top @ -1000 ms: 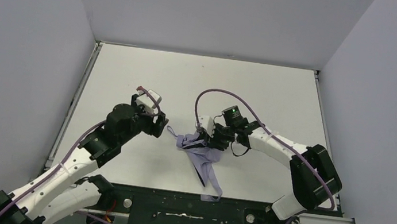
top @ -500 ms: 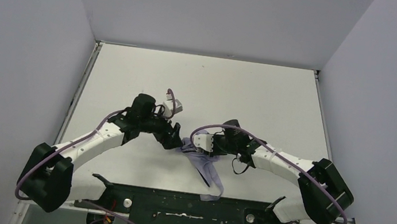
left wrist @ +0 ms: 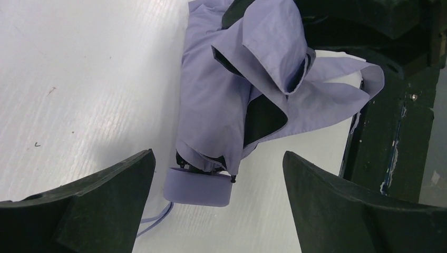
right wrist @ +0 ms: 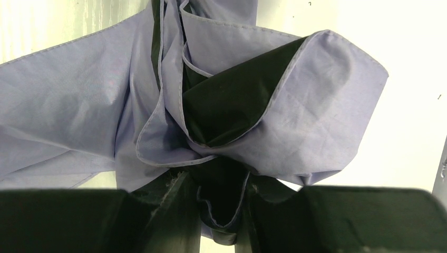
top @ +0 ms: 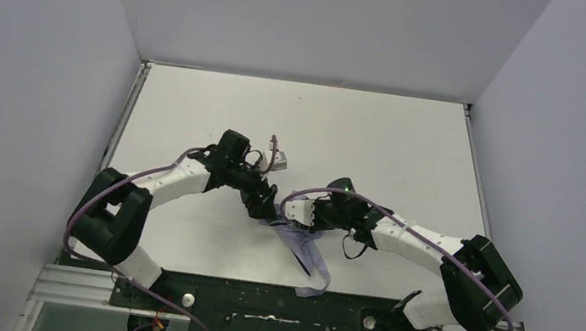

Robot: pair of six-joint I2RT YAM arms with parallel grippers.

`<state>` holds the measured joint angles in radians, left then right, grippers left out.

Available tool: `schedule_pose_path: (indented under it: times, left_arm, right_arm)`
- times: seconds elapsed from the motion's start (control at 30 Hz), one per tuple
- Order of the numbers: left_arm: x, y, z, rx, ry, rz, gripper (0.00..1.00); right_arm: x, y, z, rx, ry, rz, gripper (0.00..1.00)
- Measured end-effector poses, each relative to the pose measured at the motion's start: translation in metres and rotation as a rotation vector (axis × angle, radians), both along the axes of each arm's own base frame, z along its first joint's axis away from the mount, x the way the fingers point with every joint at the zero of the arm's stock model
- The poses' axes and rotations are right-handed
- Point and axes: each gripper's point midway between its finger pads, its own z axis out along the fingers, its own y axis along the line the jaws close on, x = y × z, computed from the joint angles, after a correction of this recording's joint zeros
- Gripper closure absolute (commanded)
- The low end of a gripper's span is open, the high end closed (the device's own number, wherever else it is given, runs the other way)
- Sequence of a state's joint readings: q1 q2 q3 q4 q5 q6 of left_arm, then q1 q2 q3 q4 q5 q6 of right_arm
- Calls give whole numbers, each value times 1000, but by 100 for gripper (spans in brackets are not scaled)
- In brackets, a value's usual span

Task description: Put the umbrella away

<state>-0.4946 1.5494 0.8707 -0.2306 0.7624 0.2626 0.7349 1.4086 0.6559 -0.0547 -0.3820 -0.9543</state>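
The lavender umbrella [top: 302, 246] lies folded and rumpled on the white table near the front middle. In the left wrist view its fabric [left wrist: 221, 89] runs up from the small lavender handle [left wrist: 198, 186] with a thin wrist loop. My left gripper [left wrist: 217, 203] is open, its two dark fingers [left wrist: 95, 195] on either side of the handle, not touching it. My right gripper [right wrist: 221, 205] is shut on a fold of the umbrella fabric [right wrist: 132, 110], whose black inner side shows. In the top view both grippers meet at the umbrella's far end [top: 276, 215].
The black front rail [top: 280, 305] of the table runs just below the umbrella's near end. Grey walls enclose the table on three sides. Purple cables [top: 329, 192] loop over both arms.
My left arm has swung right and reached to the umbrella's handle end. My right gripper has stayed almost in place with the fabric in it.
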Motion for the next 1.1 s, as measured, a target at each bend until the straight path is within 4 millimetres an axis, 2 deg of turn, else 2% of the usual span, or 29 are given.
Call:
schedule_pose_path:
  times: [0.4, 0.77, 0.9, 1.1]
  left_arm:
    - [2, -17, -32, -41, 161, 13, 7]
    - [-2, -33, -41, -108, 252, -6, 7]
    - [-9, -40, -42, -98, 252, -44, 17]
    - [-9, -45, -47, -69, 237, -82, 48]
  right_arm:
    - [-1, -1, 1, 22, -32, -4, 92]
    - [0, 0, 2, 35, -43, -22, 92]
    - [0, 0, 2, 40, -38, -30, 92]
    - [1, 0, 3, 49, -32, -48, 91]
